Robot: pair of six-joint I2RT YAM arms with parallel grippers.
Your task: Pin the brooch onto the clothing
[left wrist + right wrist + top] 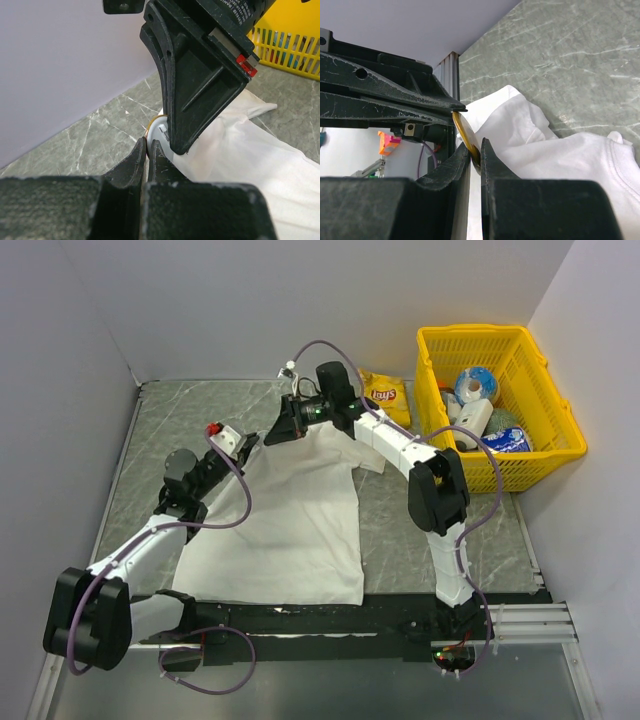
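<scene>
Tiny golden-brown round brooch [461, 131] is at the bunched upper-left corner of the plain white cotton T-shirt [300, 530]. It's clamped edge-on betw. right fingers [487, 155]. Left fingers [141, 152] are clenched tight, tips right at the brooch; can't tell if they nip cloth or pin.

Brooch prob. light, stiff and smooth, so likely to twist or slip; best held by the rim. Shirt is soft and limp and will pucker, so it needs holding just beside the pin.

Room is tight: both sets of fingers crowd together w/ the grey wall [65, 65] near. The grey marbled bench [170, 420] is open to the left. The yellow plastic basket [560, 430] is well apart.
</scene>
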